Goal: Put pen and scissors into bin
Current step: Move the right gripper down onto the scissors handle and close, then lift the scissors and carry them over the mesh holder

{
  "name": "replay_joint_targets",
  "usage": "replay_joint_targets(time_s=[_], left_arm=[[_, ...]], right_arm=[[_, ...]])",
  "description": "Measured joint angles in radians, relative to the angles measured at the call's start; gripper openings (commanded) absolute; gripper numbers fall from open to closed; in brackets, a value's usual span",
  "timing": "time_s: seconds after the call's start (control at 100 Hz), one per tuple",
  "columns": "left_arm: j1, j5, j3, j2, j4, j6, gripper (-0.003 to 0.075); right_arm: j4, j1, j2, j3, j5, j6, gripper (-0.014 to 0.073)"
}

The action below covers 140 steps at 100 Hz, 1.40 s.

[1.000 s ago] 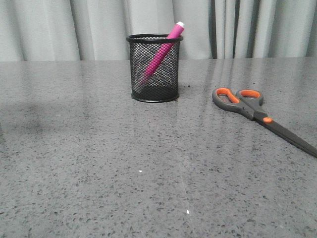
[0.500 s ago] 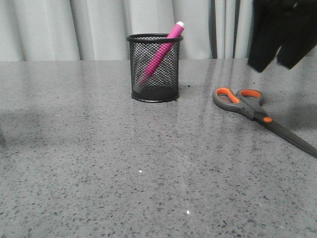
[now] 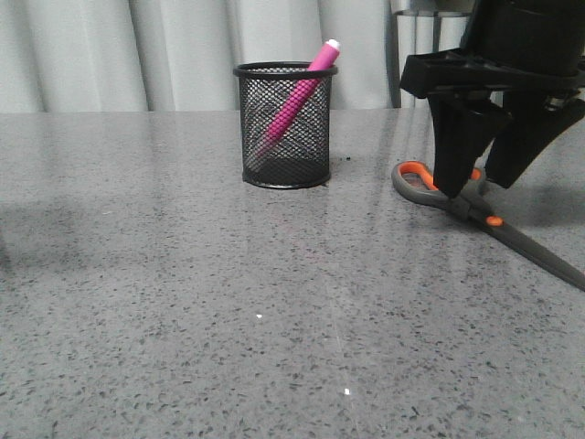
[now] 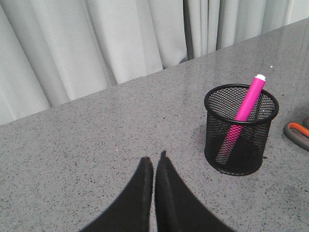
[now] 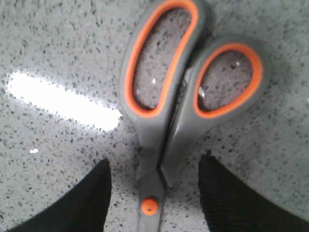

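Observation:
The pink pen [image 3: 297, 95] leans inside the black mesh bin [image 3: 285, 125], its white end above the rim; both also show in the left wrist view, pen [image 4: 245, 105] in bin [image 4: 240, 129]. The scissors [image 3: 475, 212] lie flat on the table at the right. My right gripper [image 3: 475, 178] is open, low over the scissors, a finger on each side of the neck near the orange pivot [image 5: 150, 206]; the handles [image 5: 190, 87] lie beyond the fingertips. My left gripper [image 4: 154, 163] is shut and empty, above the table beside the bin.
A grey speckled table [image 3: 228, 302] carries everything. Grey curtains [image 3: 137, 55] hang behind the table's far edge. An orange-lined scissors handle shows at the edge of the left wrist view [image 4: 299, 134].
My right arm has come down from the upper right and now stands over the scissors with its fingers either side of them. The pen, bin and scissors have not moved.

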<state>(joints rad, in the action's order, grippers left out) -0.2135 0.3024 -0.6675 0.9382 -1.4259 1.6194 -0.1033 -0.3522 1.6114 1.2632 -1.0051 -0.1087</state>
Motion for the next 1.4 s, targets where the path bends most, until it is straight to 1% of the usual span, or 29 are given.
replay_joint_targets(time_s=[0.23, 0.59, 0.86, 0.89, 0.94, 0.98, 0.99, 1.01, 1.06, 1.11, 1.15, 1.4], left_arm=[[0.0, 0.0, 0.0, 0.0, -0.004, 0.0, -0.0019], [0.0, 0.0, 0.0, 0.0, -0.008, 0.0, -0.0019], [0.0, 0.0, 0.0, 0.0, -0.008, 0.0, -0.0019], [0.0, 0.0, 0.0, 0.0, -0.008, 0.0, -0.0019], [0.0, 0.0, 0.0, 0.0, -0.008, 0.0, -0.0019], [0.0, 0.0, 0.0, 0.0, -0.008, 0.0, -0.0019], [0.0, 0.0, 0.0, 0.0, -0.008, 0.0, -0.0019], [0.0, 0.0, 0.0, 0.0, -0.008, 0.0, -0.0019], [0.0, 0.0, 0.0, 0.0, -0.008, 0.0, -0.0019], [0.0, 0.0, 0.0, 0.0, -0.008, 0.0, -0.0019], [0.0, 0.0, 0.0, 0.0, -0.008, 0.0, -0.0019], [0.0, 0.0, 0.0, 0.0, -0.008, 0.0, -0.0019]], right_arm=[[0.021, 0.0, 0.0, 0.002, 0.01, 0.0, 0.0361], [0.021, 0.0, 0.062, 0.002, 0.014, 0.0, 0.0361], [0.023, -0.011, 0.068, 0.004, 0.03, 0.0, 0.0355], [0.024, -0.011, 0.068, 0.004, 0.03, 0.0, 0.034], [0.027, -0.011, 0.07, 0.005, 0.03, 0.0, 0.0285], [0.031, -0.011, 0.07, 0.007, 0.03, 0.0, 0.0204], [0.031, -0.011, 0.07, 0.007, 0.03, 0.0, 0.0204], [0.033, -0.011, 0.07, 0.007, 0.03, 0.0, 0.0153], [0.035, -0.011, 0.071, 0.007, 0.03, 0.0, 0.0075], [0.035, -0.011, 0.071, 0.009, 0.028, 0.003, -0.0022], [0.035, -0.011, 0.071, 0.009, 0.026, 0.003, -0.0074], [0.035, -0.011, 0.065, 0.007, 0.033, 0.003, -0.0076]])
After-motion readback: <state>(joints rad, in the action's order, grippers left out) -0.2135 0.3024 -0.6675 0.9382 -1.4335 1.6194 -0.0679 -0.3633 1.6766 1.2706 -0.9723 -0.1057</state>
